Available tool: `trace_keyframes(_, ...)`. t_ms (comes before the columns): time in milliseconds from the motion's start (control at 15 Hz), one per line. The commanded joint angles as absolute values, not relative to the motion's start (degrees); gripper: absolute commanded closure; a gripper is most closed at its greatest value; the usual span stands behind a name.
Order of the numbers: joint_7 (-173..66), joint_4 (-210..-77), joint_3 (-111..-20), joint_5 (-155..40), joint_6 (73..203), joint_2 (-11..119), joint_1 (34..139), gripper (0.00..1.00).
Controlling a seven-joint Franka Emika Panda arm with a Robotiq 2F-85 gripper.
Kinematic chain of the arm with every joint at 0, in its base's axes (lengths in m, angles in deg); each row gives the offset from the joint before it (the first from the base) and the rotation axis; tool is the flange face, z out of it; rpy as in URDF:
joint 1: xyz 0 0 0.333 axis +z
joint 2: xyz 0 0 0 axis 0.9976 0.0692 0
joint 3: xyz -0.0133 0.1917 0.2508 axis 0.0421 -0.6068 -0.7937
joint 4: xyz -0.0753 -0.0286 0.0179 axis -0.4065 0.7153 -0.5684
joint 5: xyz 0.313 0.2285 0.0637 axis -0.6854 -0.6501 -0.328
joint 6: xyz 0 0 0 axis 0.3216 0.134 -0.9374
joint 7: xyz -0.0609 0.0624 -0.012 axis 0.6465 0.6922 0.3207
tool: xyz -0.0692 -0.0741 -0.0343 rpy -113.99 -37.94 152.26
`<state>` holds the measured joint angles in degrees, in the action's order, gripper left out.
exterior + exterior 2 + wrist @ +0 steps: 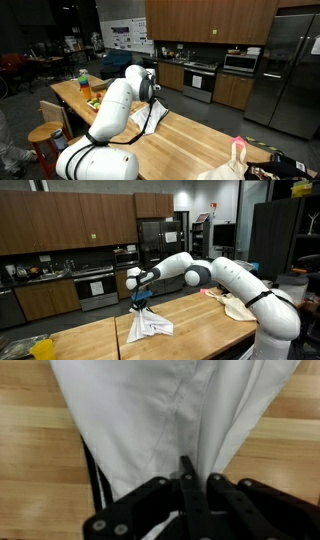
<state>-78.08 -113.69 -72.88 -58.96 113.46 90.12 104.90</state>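
Note:
A white cloth (151,326) with dark trim hangs from my gripper (140,299) and spreads in a heap on the wooden table (200,318). In an exterior view the gripper (151,100) points down over the cloth (152,118) near the middle of the table (195,132). The wrist view shows the cloth (160,410) draping away from the gripper (186,466) over the wood. The jaws are shut on a pinched fold of the fabric. A dark strap (96,478) shows at the cloth's left edge.
A stack of coloured cups (83,77) and yellow items (95,100) stand at the far end of the table. Wooden stools (47,131) stand beside it. A beige bag (236,306) lies near the arm's base. Kitchen cabinets and a fridge (158,245) line the back wall.

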Motion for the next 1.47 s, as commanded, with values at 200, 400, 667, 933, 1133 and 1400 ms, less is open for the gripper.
trace_keyframes(200, -63.75, -91.13, -76.02, -57.18, 105.68, 101.53, 110.28, 0.98)
trace_keyframes(400, -62.02, -84.5, -75.4, -57.39, 100.26, 102.86, 111.37, 0.98)
trace_keyframes(667, -68.59, -82.27, -71.31, -56.2, 94.25, 99.09, 111.37, 0.98)
trace_keyframes(933, -77.5, -73.71, -66.77, -53.49, 87.56, 99.2, 112.14, 0.98)
trace_keyframes(1133, -84.1, -68.76, -64.5, -52.07, 83.18, 99.01, 112.25, 0.98)
trace_keyframes(1400, -93.96, -71.5, -63.0, -51.17, 83.42, 94.55, 112.52, 0.98)
